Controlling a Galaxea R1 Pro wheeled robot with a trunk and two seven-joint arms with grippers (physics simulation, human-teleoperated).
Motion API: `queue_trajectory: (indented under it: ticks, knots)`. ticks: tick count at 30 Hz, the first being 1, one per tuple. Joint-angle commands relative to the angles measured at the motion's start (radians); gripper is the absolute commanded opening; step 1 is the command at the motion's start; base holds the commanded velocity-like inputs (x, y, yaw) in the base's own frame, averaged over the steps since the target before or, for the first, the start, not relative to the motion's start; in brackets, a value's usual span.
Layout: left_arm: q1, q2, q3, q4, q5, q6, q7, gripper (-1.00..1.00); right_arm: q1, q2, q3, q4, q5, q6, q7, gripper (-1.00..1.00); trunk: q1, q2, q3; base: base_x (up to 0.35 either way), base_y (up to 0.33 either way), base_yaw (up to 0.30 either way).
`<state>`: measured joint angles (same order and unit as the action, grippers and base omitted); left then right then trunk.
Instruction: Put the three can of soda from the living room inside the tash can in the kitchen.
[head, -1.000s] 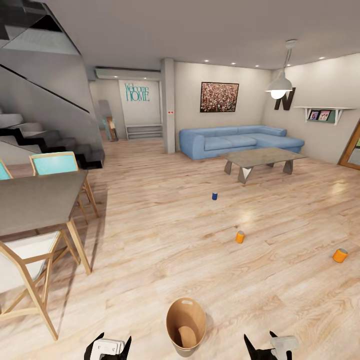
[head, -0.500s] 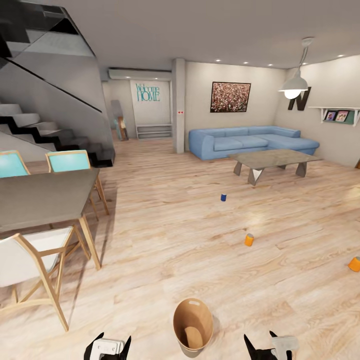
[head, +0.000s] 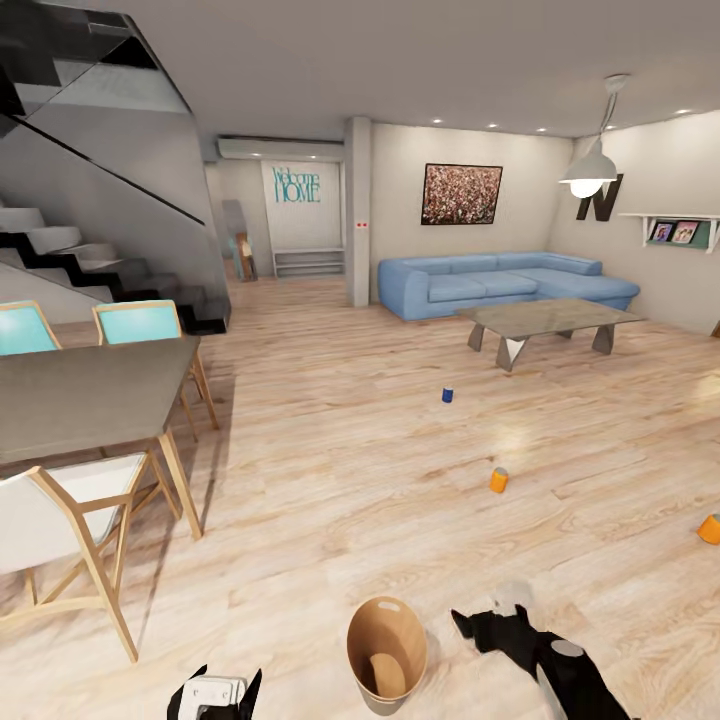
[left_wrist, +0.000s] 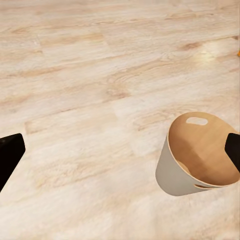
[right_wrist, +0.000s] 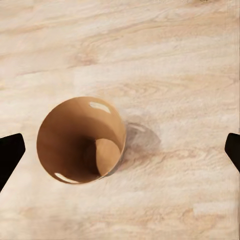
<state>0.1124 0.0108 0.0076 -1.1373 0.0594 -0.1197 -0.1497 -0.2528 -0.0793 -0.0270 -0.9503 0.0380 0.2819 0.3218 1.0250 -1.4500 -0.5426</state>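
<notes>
The tash can (head: 385, 655) stands upright on the wooden floor just in front of me, grey outside and tan inside, with nothing in it. Farther out on the living room floor stand three cans of soda: a dark blue one (head: 447, 395), an orange one (head: 498, 480) and another orange one (head: 710, 528) at the right edge. My right gripper (head: 487, 608) is open and hangs just right of the bin; its wrist view looks down into the tash can (right_wrist: 65, 135). My left gripper (head: 228, 678) is open at the bin's left, with the tash can (left_wrist: 172, 175) beside one fingertip.
A dining table (head: 80, 400) with wooden chairs (head: 60, 530) stands at the left, with a staircase (head: 90, 260) behind it. A blue corner sofa (head: 500, 285) and a grey-brown coffee table (head: 545, 318) sit at the back right. Open wooden floor lies between me and the cans.
The camera first turned a little left, then held still. My right arm has lifted and reached forward beside the bin. The left gripper has not moved.
</notes>
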Motion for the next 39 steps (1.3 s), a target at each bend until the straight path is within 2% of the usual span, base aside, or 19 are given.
queue_trajectory:
  ticks: [1,4,5,7,8,9,10,11,16,18,27,39]
  knots:
    - [0.000,0.000,0.000,-0.001,0.000,0.000,0.000,1.00,-0.040,0.000,0.003,0.001,0.003,0.051,0.001,1.00,0.000,0.000,0.000,0.000,0.000,0.000]
    - [0.001,0.000,0.000,-0.007,0.001,0.001,0.000,1.00,-0.156,-0.001,0.009,0.011,0.008,0.209,0.007,1.00,0.000,0.000,0.000,0.000,0.000,0.000]
    - [0.001,0.000,0.000,-0.014,0.001,0.002,0.000,1.00,-0.232,-0.002,0.012,0.028,0.010,0.312,0.011,1.00,0.000,0.000,0.000,0.000,0.000,0.000]
    - [0.002,-0.001,0.000,-0.022,0.001,0.004,-0.001,1.00,-0.309,-0.003,0.014,0.059,0.011,0.401,0.014,1.00,0.000,0.000,0.000,0.000,0.000,0.000]
    - [0.002,-0.001,0.000,-0.022,0.001,0.004,-0.001,1.00,-0.309,-0.003,0.014,0.059,0.011,0.401,0.014,1.00,0.000,0.000,0.000,0.000,0.000,0.000]
    - [0.002,-0.001,0.000,-0.026,0.002,0.004,-0.001,1.00,-0.350,-0.003,0.016,0.085,0.012,0.440,0.014,1.00,0.000,0.000,0.000,0.000,0.000,0.000]
    - [0.002,-0.001,0.000,-0.033,0.002,0.006,-0.001,1.00,-0.439,-0.003,0.018,0.162,0.013,0.505,0.013,1.00,0.000,0.000,0.000,0.000,0.000,0.000]
    - [0.003,-0.001,0.000,-0.042,0.004,0.007,-0.001,1.00,-0.580,-0.002,0.021,0.327,0.015,0.566,0.006,1.00,0.000,0.000,0.000,0.000,0.000,0.000]
    - [0.005,-0.001,-0.001,-0.068,0.005,0.008,0.000,1.00,-0.802,0.006,0.024,0.636,0.047,0.609,-0.018,1.00,0.008,-0.014,-0.006,0.000,0.000,0.000]
    - [0.005,-0.002,-0.001,-0.077,0.005,0.009,0.000,1.00,-0.849,0.011,0.024,0.700,0.058,0.616,-0.035,1.00,0.015,-0.028,-0.013,0.000,0.000,0.000]
    - [0.002,-0.001,0.000,-0.085,0.005,0.035,0.001,1.00,-0.894,0.013,0.017,0.779,0.060,0.604,-0.052,1.00,0.050,-0.091,-0.041,0.000,0.000,0.000]
    - [0.001,0.001,0.001,-0.100,0.005,0.050,0.001,1.00,-0.897,0.011,0.020,0.786,0.068,0.595,-0.053,1.00,0.096,-0.175,-0.079,0.000,0.000,0.000]
